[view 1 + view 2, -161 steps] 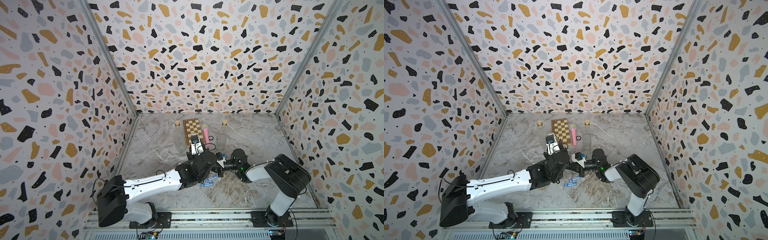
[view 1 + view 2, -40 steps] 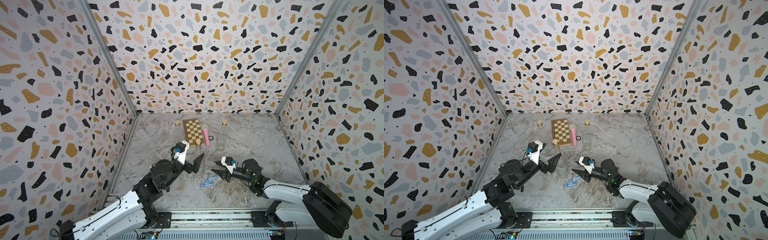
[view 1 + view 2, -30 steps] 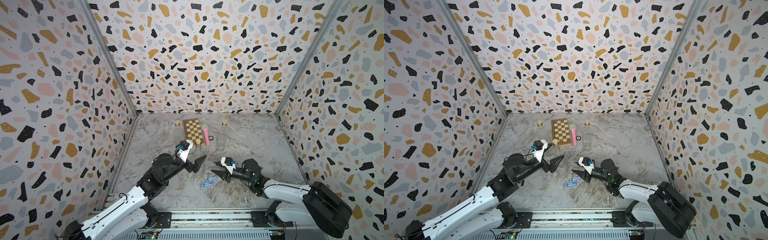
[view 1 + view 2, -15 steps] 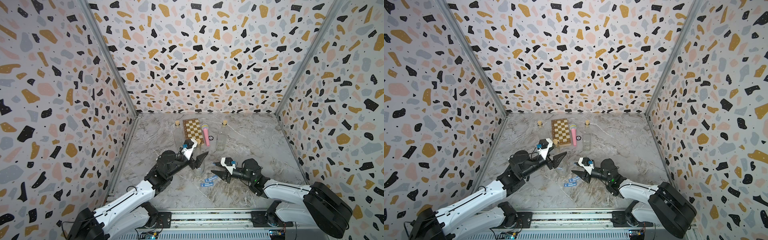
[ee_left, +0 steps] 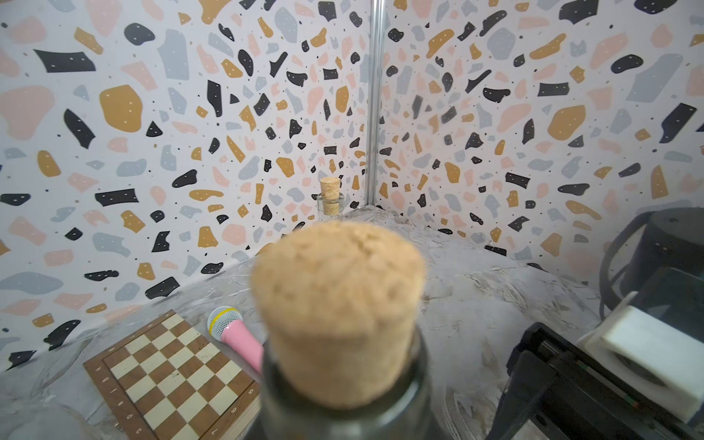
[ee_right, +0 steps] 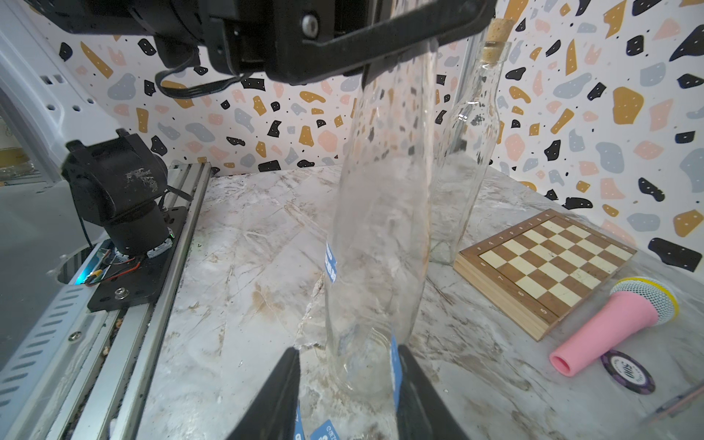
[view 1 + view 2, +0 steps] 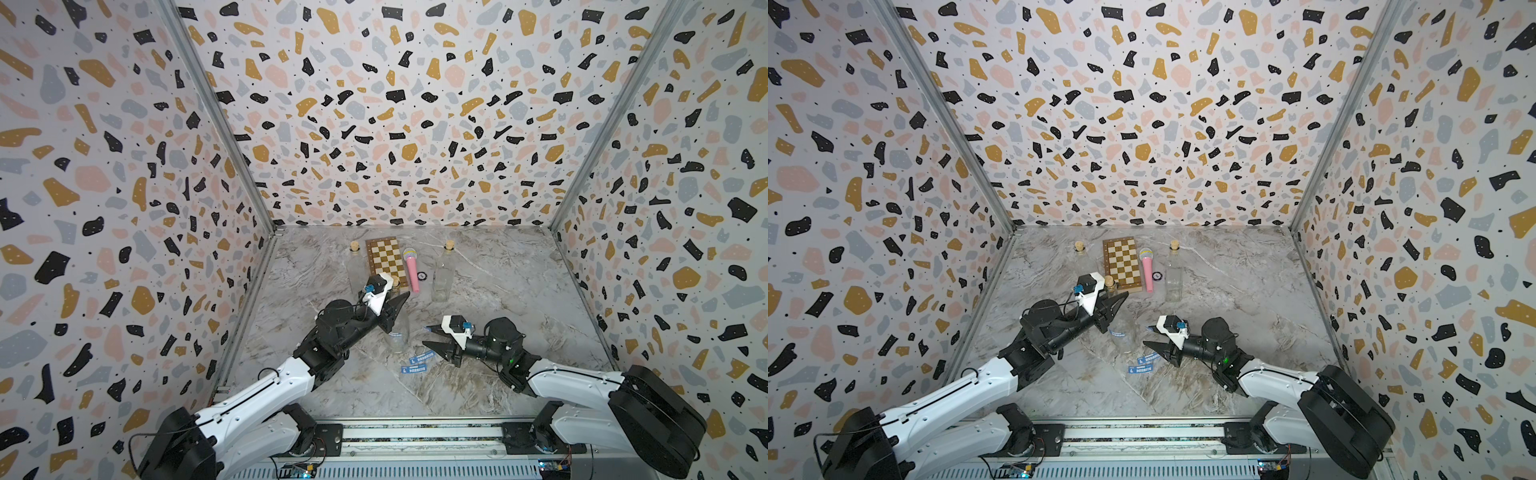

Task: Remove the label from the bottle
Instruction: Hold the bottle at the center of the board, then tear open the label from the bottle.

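**Bottle [image 7: 397, 332] at mid-tabletop, left gripper [image 7: 397, 311] at its neck**

We see the clear glass bottle standing on its base near the middle of the tabletop [image 7: 519, 299], a little toward the front edge, with a cork [image 5: 339, 312] in its mouth. Our left gripper reaches in from the front left corner and has its jaws on either side of the neck, just under the cork. In the right wrist view one black finger [image 6: 381, 42] crosses the top of the glass. We cannot tell whether the jaws are clamped on the neck or merely around it. A strip of blue label [image 6: 330, 263] clings low on the bottle's side.

Our right gripper [image 7: 426, 336] lies low over the tabletop, just right of the bottle's base and pointing at it, with its jaws spread and grasping nothing. In its wrist view the base sits between and just beyond the two fingertips. A thin blue strip runs along the inner side of one fingertip, and we cannot tell whether it is on the glass or on the finger. Two loose label pieces [image 7: 422, 357] lie on the tabletop just beside this gripper, toward the front edge.

Toward the back edge lie a chessboard [image 7: 386, 262], a pink microphone [image 7: 412, 270] just right of it, and a poker chip [image 7: 422, 275] by the microphone's handle end. A second bottle [image 7: 442, 280], corked, stands right of the microphone. A third bottle [image 6: 472, 133], also corked, stands left of the chessboard.
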